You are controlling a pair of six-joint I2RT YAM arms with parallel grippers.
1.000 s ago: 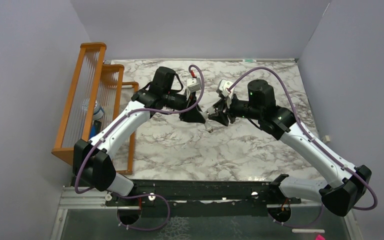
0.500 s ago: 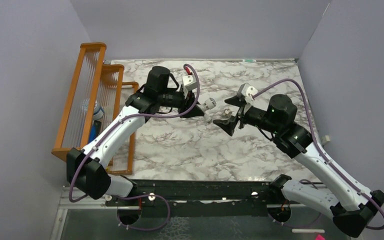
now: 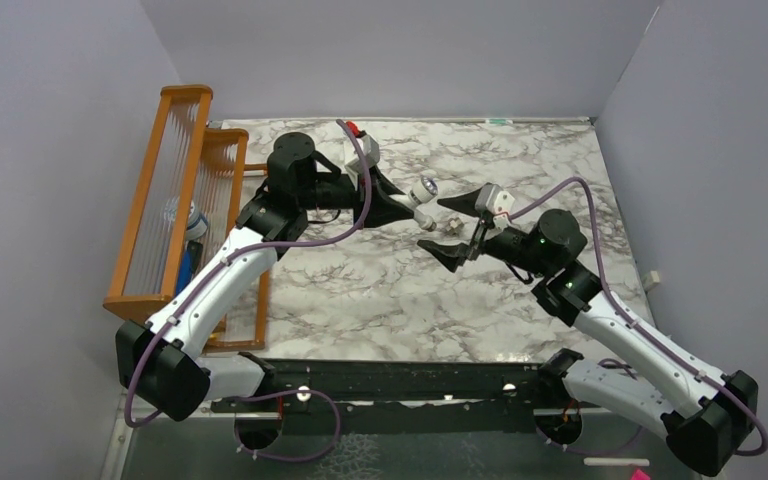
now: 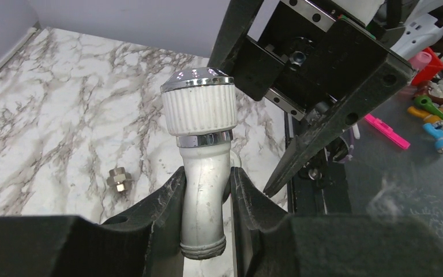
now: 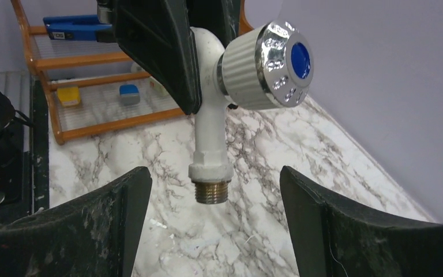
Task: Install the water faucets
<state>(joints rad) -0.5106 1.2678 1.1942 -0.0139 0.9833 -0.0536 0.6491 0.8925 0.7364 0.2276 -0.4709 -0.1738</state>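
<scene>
My left gripper (image 3: pixel 400 207) is shut on the white tap (image 3: pixel 422 201) and holds it above the marble table (image 3: pixel 360 290). In the left wrist view its fingers (image 4: pixel 164 199) clamp the tap's white spout (image 4: pixel 203 196) below the silvery knob (image 4: pixel 199 101). In the right wrist view the tap (image 5: pixel 210 124) hangs with its brass threaded end (image 5: pixel 211 191) down and the blue-dotted knob (image 5: pixel 280 57) facing me. My right gripper (image 3: pixel 450 228) is open and empty, just right of the tap; its fingers (image 5: pixel 121 219) stand wide apart (image 5: pixel 214 231). The small nut fitting (image 4: pixel 117 179) lies on the table; it also shows in the top view (image 3: pixel 452 226).
An orange wire rack (image 3: pixel 175 190) stands at the table's left edge with a blue tool (image 5: pixel 72 27) and small items (image 5: pixel 69 95) on it. Purple walls close in the back and sides. Loose coloured parts (image 4: pixel 432 115) lie off the table's near side.
The right gripper has let go of the tap and opened. The left arm has swung the tap up and toward the back.
</scene>
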